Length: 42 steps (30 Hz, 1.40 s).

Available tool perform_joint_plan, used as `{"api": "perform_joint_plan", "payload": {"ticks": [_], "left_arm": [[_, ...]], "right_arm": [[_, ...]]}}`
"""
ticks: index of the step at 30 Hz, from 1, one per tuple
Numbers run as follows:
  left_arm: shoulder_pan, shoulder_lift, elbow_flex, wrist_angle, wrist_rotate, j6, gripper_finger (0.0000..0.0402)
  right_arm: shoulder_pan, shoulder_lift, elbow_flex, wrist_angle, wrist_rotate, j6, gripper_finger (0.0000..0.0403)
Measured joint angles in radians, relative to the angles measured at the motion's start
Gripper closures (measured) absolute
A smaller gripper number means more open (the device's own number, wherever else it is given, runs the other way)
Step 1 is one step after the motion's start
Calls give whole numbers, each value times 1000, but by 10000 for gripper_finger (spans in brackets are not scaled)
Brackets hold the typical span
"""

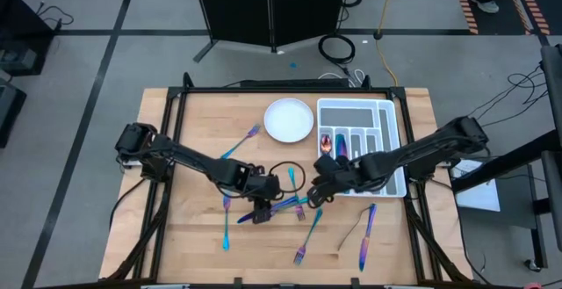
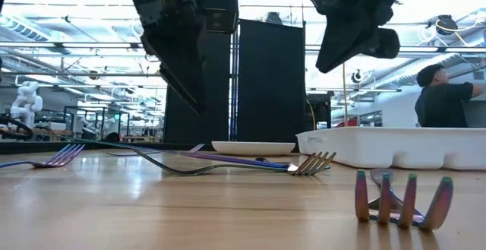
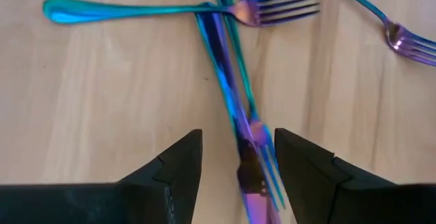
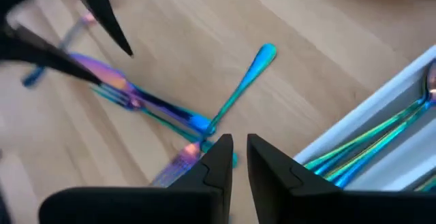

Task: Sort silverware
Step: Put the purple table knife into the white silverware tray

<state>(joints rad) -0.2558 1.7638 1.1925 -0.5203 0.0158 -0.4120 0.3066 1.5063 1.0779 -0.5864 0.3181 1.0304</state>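
Left wrist view: end effector (image 3: 235, 176) straddles silverware (image 3: 231, 94), fingers apart

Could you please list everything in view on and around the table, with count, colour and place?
silverware: about a dozen visible, iridescent blue-purple-teal, scattered mid-table, some in the tray
plate: one, white, far side of table
cutlery tray: one, white, right of plate
table: one, light wood
person: one, dark top, room behind
left gripper: open, straddling crossed silverware mid-table
right gripper: narrowly parted, beside the tray
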Motion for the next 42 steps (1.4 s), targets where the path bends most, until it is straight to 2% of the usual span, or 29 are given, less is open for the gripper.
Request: {"api": "perform_joint_plan", "payload": {"ticks": [4,9,14,20,31,42], "left_arm": [[-3,4,-5,35,-34,-15,217],[-7,14,-5,97,-59,-51,214],[-7,75,2,99,7,-107,196],[-14,115,35,74,17,-105,170],[-24,126,45,39,-69,-98,169],[-38,127,45,39,-69,-97,169]], "right_arm": [[4,-17,0,4,-8,55,364],[12,-16,0,-22,-8,29,364],[11,-13,0,-91,-4,-15,364],[11,-13,0,-161,-5,-38,364],[11,-13,0,-165,-5,-79,365],[12,-13,0,-167,-5,-93,365]]}}
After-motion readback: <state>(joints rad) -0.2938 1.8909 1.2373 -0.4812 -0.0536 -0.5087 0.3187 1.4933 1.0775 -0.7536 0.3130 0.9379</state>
